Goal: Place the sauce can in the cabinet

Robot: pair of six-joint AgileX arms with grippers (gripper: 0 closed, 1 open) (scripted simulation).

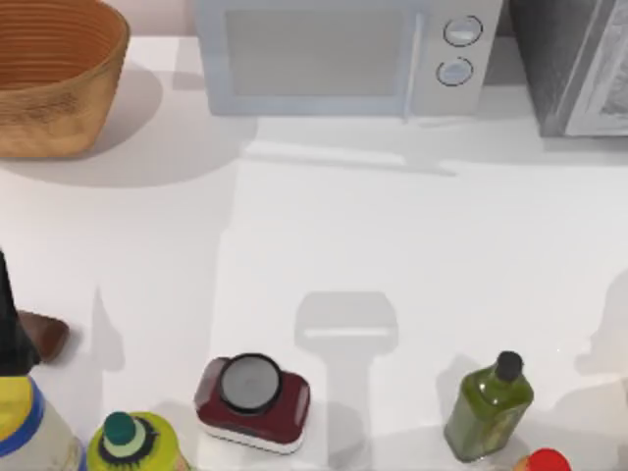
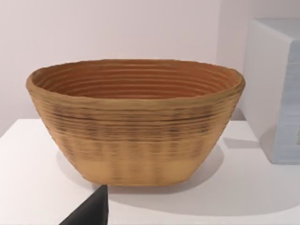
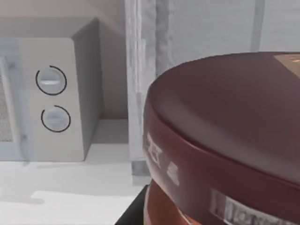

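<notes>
Can [image 3: 225,140] sits close before cabinet [image 3: 140,70], microwave [image 3: 51,93] beside.

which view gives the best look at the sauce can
The right wrist view: the sauce can sits close up there, showing its dark maroon top and upper side, with the cabinet behind. I cannot make the can out in the top view or the left wrist view.

Left arm [image 1: 10,314] a dark sliver at the table's left edge, near the front corner — its finger tip [image 2: 91,211] dark and angular, low in the left wrist view
</notes>
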